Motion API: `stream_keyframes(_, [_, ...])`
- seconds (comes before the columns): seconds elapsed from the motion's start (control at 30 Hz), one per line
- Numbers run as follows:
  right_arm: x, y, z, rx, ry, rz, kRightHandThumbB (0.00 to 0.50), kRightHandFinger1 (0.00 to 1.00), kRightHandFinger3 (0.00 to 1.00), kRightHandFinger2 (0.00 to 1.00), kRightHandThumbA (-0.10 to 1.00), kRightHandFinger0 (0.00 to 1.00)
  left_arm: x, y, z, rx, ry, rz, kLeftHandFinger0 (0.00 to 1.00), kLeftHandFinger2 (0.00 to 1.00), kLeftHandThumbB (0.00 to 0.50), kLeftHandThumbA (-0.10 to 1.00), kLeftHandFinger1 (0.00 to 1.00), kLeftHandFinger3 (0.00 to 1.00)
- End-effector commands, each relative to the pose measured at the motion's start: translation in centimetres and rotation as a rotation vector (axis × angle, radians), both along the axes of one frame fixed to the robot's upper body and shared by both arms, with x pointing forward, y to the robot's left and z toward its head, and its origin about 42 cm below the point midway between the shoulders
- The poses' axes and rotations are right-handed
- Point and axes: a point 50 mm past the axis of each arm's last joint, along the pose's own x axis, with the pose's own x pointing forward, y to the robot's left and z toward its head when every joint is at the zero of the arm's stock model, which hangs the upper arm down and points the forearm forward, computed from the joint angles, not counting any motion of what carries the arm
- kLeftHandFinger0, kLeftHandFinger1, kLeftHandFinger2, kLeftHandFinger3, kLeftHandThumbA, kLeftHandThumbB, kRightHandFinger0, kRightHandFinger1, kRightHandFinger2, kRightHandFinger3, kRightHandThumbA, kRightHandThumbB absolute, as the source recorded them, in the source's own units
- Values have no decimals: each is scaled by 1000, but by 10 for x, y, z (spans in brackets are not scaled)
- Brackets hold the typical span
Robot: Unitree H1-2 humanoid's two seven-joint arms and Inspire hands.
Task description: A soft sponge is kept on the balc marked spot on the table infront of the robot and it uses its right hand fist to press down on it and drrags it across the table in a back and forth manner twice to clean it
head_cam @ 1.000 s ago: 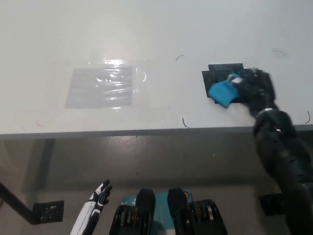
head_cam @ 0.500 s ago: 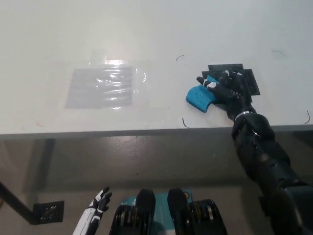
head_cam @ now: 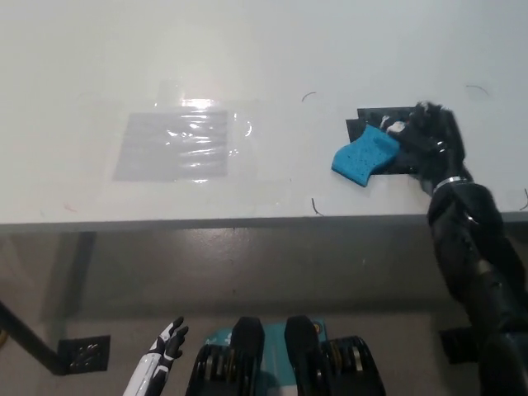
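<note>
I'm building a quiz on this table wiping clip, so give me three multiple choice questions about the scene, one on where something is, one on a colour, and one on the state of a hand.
1. Where is the sponge?
A. on the table's right part, by the black mark
B. on the clear sheet
C. on the floor

2. What colour is the sponge?
A. yellow
B. blue
C. white

3. What is the left hand doing?
A. pressing the sponge
B. holding the clear sheet
C. hanging free below the table

Answers: 1 A, it overlaps the black mark. 2 B, it is plainly blue. 3 C, only the right hand touches the sponge, far from the clear sheet.
</note>
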Motion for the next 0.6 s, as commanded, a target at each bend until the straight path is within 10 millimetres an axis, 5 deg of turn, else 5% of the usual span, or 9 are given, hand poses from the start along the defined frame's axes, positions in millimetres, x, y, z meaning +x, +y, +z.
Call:
stream_keyframes(0.0, [-31, -17, 169, 99, -442, 80, 148, 0, 0, 0, 1000, 0, 3, 2, 6, -9, -42, -5, 1000, 1000, 65, 1000, 1000, 1000])
stream_keyframes(0.13, [-87, -18, 237, 28, -680, 146, 270, 0, 55, 19, 1000, 40, 3, 2, 6, -16, -41, -6, 1000, 1000, 59, 1000, 1000, 1000])
stream_keyframes(0.17, [-110, -17, 255, -20, -769, 160, 310, 323, 371, 332, 1000, 320, 4, 1, 5, -12, -41, -5, 1000, 1000, 59, 1000, 1000, 1000])
stream_keyframes(0.2, [-117, -17, 260, -39, -796, 164, 312, 309, 377, 317, 1000, 320, 4, 1, 5, -10, -41, -4, 1000, 1000, 59, 1000, 1000, 1000])
stream_keyframes(0.27, [-147, -16, 276, -50, -897, 269, 345, 828, 953, 959, 1000, 732, 4, 2, 6, 3, -41, -9, 1000, 1000, 55, 1000, 1000, 1000])
stream_keyframes(0.3, [-162, -15, 282, -71, -949, 318, 349, 1000, 1000, 1000, 1000, 927, 4, 2, 6, 3, -39, -10, 1000, 1000, 49, 1000, 1000, 1000])
stream_keyframes(0.33, [-180, -14, 288, -86, -1009, 379, 358, 1000, 1000, 1000, 1000, 1000, 4, 2, 6, -1, -36, -11, 1000, 1000, 48, 1000, 1000, 1000])
stream_keyframes(0.47, [-244, -8, 285, -127, -1154, 426, 370, 1000, 1000, 1000, 1000, 1000, 4, 4, 6, 7, -35, -18, 1000, 1000, 36, 1000, 1000, 1000])
stream_keyframes(0.57, [-293, 4, 251, -177, -1225, 429, 365, 1000, 1000, 1000, 1000, 1000, 9, 5, 9, 12, -43, -28, 1000, 1000, 35, 1000, 1000, 1000])
